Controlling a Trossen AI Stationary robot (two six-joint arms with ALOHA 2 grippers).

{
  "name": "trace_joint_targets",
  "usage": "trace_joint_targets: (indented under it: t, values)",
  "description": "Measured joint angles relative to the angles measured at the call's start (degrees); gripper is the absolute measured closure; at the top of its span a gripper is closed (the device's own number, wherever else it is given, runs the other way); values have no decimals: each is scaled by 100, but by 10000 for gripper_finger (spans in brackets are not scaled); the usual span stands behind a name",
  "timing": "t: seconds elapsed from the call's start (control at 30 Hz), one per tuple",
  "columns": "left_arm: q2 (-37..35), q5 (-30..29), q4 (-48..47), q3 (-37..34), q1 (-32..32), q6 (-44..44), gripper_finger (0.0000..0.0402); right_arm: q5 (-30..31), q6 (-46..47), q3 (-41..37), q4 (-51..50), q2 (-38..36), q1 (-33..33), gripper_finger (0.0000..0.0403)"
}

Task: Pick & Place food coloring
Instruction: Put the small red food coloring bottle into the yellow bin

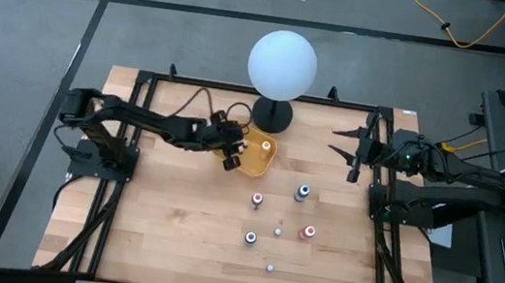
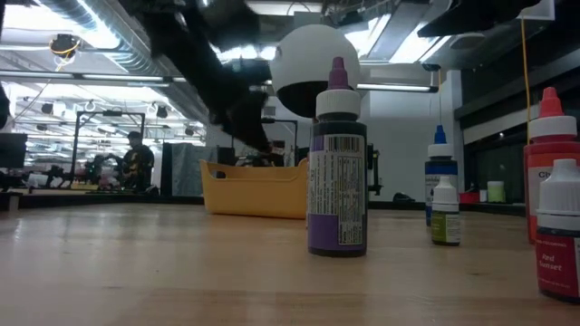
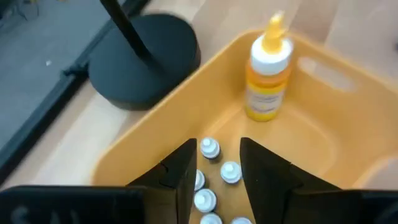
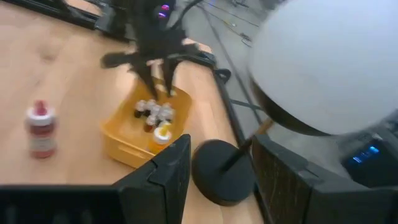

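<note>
The food coloring is a set of tiny bottles. Several white-capped ones (image 3: 230, 172) and a yellow one (image 3: 268, 74) stand on their bases in the yellow-orange tray (image 1: 261, 154). Others stand on the table: pink-topped (image 1: 257, 200), blue-topped (image 1: 302, 193), red-topped (image 1: 309, 233), purple (image 2: 338, 163). My left gripper (image 1: 230, 162) hangs open over the tray's near-left part, its fingers (image 3: 180, 174) apart above the white-capped bottles and touching none. My right gripper (image 1: 342, 144) waits open and raised at the table's far right.
A big white globe (image 1: 282, 64) on a black base (image 1: 272, 117) stands just beyond the tray at the far edge. Two very small white bottles (image 1: 278, 231) (image 1: 269, 268) stand among the loose ones. Bare wood lies at the table's near left.
</note>
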Motion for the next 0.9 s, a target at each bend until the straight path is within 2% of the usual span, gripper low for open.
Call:
trace_joint_targets:
  t: [0.1,0.27,0.4,0.5,0.67,0.9]
  values:
    - [-512,-207,-337,3,-196,137,287,-650,-286,9,-101,-138,195,231]
    - [-1307,-772,-715,3,-562,253,288,-772,-368,11,-781,-184,706,231]
    - [-1698,-1137,-969,3,-798,238,288,-796,-417,11,-1245,166,1459,231]
    - [-1834,-1236,-1151,3,-923,215,288,-451,-237,58,-987,587,2113,231]
    - [-1867,-1278,-1440,3,-1083,209,288,491,275,523,-813,1675,3089,231]
    - [-1865,-1318,-1469,3,-1174,247,288,564,2003,1270,-759,3399,4262,231]
